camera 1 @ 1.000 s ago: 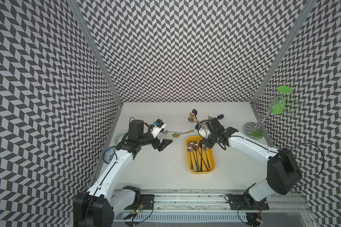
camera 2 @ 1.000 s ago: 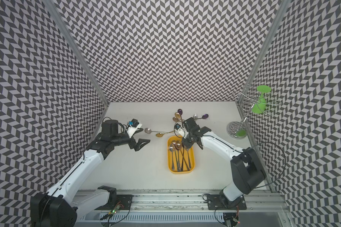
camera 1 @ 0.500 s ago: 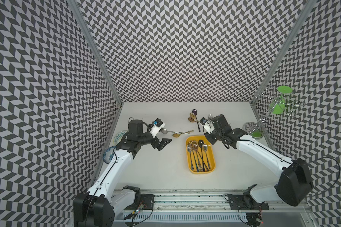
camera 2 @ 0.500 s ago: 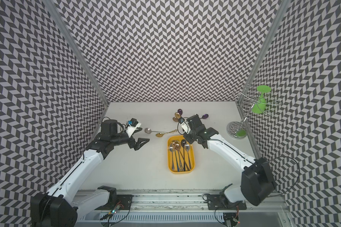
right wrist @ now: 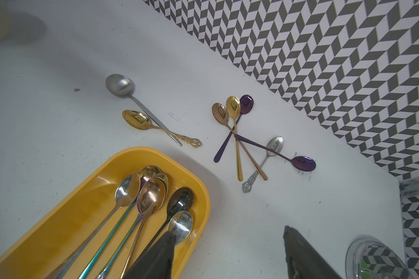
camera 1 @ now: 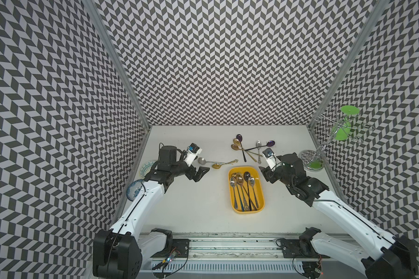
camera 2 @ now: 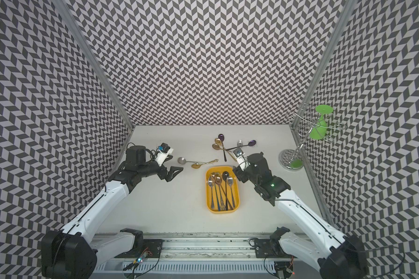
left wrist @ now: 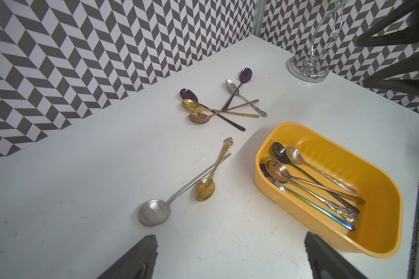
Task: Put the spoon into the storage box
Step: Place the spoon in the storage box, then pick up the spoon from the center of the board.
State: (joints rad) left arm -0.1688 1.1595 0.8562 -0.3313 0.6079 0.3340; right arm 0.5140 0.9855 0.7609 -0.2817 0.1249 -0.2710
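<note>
The yellow storage box (camera 1: 230, 193) (camera 2: 207, 193) lies mid-table with several spoons (camera 1: 243, 187) in it. My right gripper (camera 1: 265, 172) (right wrist: 228, 230) hangs open at the box's far right corner; one of its fingers (right wrist: 160, 251) is over a silver spoon (right wrist: 180, 224) in the box, the other over bare table. Nothing is between them. A large silver spoon (camera 1: 203, 160) (left wrist: 153, 212) and a gold spoon (camera 1: 217, 165) (left wrist: 205, 190) lie left of the box. My left gripper (camera 1: 201, 173) (left wrist: 230, 235) is open just in front of them, empty.
Several more spoons (camera 1: 249, 147) (right wrist: 240, 135) lie crossed behind the box. Two patterned plates (camera 1: 148, 166) (camera 1: 134, 190) sit along the left wall. A chrome rack (camera 1: 311, 159) holding a green glass (camera 1: 344, 125) stands at the right wall.
My right gripper has opened wide and drawn back from over the box's far end to its right corner. The left arm has shifted slightly.
</note>
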